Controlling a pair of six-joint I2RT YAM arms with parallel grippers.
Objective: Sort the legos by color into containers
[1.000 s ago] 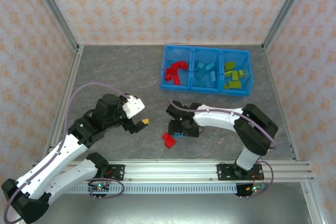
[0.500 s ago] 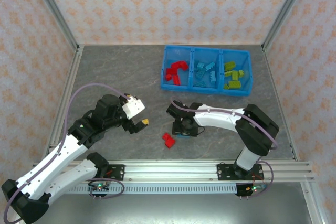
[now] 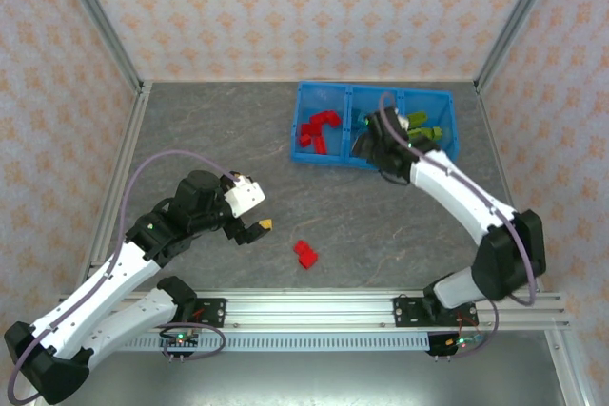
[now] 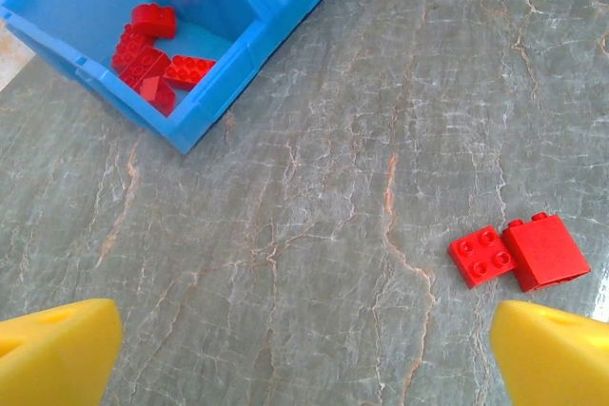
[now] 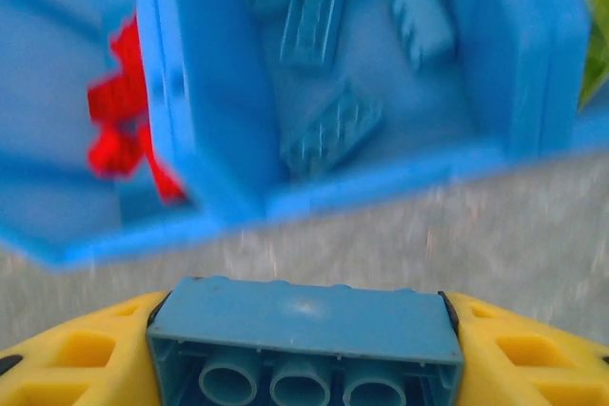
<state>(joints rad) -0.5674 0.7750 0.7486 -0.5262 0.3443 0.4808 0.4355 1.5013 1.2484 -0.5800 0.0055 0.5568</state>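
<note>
The left gripper (image 4: pixel 304 354) hangs idle over the table (image 4: pixel 285 216), jaws spread wide. Two red legos (image 4: pixel 519 252) lie touching each other just ahead to its right. Further right, the blue tray (image 3: pixel 296 135) holds red bricks (image 3: pixel 319 130) in its left compartment. The right gripper (image 5: pixel 304 349) pinches a light blue brick (image 5: pixel 303 316) at the middle compartment (blurred, though blue pieces (image 5: pixel 333 125) lie inside). Delivery looks to be the step in hand. Next it should centre above that compartment and let go, clear of the green section (image 3: pixel 423 135).

No readable text, label, brand or number on anything here.
</note>
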